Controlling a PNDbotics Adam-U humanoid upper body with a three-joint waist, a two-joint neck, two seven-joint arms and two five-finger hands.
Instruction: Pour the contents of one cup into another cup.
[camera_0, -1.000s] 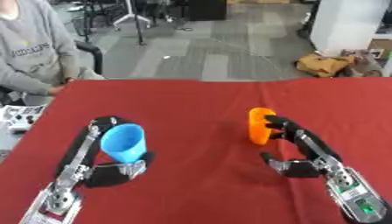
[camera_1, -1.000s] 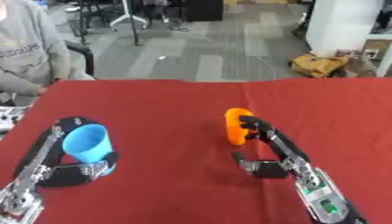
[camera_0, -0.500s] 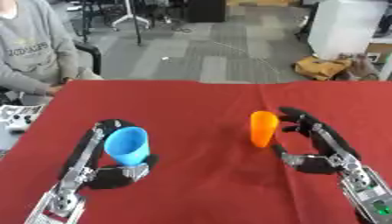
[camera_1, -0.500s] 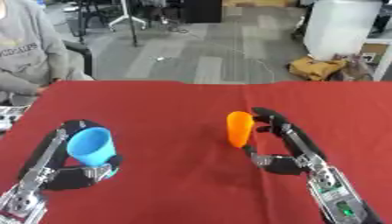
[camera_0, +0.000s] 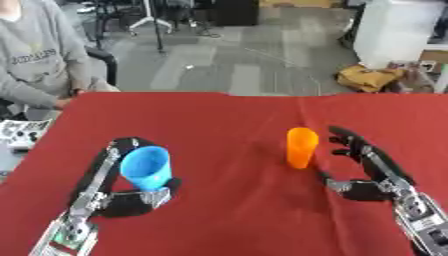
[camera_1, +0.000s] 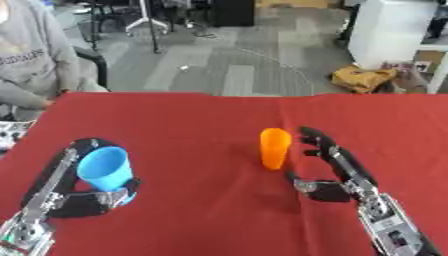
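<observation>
A blue cup (camera_0: 145, 167) sits in my left hand (camera_0: 112, 199) at the left of the red table (camera_0: 226, 119). The fingers arch round its far side and the thumb lies under it. The cup leans a little, and its open mouth faces up toward the camera. An orange cup (camera_0: 301, 146) stands upright near the table's middle. My right hand (camera_0: 374, 172) is just to the right of it, open, with fingers spread toward the cup and a small gap between them. The blue cup looks empty; I cannot see what the orange cup holds.
A person in a grey sweater (camera_0: 42, 64) sits at the far left corner. A white device (camera_0: 17, 133) lies at the table's left edge. Beyond the far edge are a tan bag (camera_0: 371, 79) and a white cabinet (camera_0: 398, 30) on the floor.
My right hand, whose fingers lay against the orange cup a second ago, has drawn off to the right and left it standing. The blue cup has barely moved.
</observation>
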